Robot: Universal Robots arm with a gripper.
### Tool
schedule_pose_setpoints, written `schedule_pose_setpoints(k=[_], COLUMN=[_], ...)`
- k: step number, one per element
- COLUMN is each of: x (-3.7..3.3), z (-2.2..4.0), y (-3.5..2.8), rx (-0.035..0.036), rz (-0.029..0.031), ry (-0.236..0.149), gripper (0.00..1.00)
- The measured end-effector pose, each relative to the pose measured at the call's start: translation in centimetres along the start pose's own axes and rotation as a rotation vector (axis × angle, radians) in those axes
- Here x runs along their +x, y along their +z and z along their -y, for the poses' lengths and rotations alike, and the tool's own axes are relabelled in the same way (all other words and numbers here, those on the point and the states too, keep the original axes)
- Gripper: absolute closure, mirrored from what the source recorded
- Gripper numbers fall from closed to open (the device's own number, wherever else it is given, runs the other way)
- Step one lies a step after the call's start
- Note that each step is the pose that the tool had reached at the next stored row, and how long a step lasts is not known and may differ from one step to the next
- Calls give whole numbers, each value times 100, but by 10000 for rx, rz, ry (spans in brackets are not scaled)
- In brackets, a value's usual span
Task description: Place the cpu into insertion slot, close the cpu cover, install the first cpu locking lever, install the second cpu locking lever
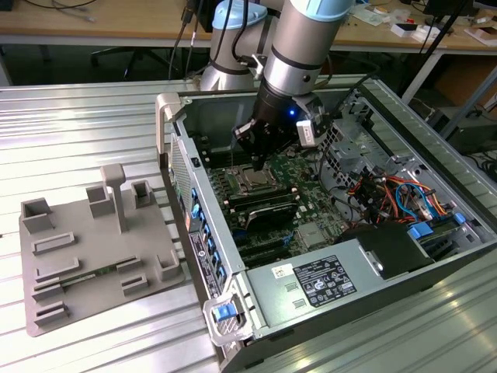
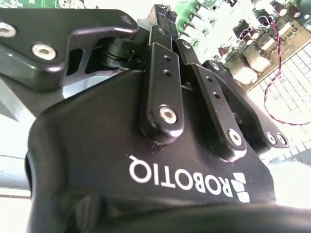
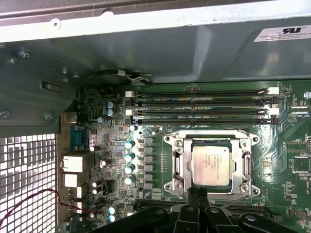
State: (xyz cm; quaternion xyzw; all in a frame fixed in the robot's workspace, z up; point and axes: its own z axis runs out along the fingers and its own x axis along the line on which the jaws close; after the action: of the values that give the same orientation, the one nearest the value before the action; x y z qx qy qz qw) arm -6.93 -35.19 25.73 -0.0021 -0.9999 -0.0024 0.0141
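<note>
The cpu (image 3: 212,162) sits in the insertion slot (image 3: 178,161) with the cpu cover (image 3: 243,164) down around it. Hand (image 3: 196,196), fingers pressed together, hovers at the socket's edge; levers look unfinished.

A ribbed metal counter (image 1: 93,116) is carrying an open computer case (image 1: 373,256) beneath the hand (image 1: 255,165) and a grey fixture tray (image 1: 93,256) well aside.

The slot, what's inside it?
The cpu sits inside the slot, its silvery top showing through the cover lying flat around it. The contacts under the chip are hidden by it. The gripper hangs at the slot's edge.
</note>
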Motion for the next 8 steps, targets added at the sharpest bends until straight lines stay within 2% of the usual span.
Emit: schedule_pose_setpoints(k=[8], x=[5], z=[0], y=[-15], rx=[1], rz=[0], ry=[1], gripper=[89])
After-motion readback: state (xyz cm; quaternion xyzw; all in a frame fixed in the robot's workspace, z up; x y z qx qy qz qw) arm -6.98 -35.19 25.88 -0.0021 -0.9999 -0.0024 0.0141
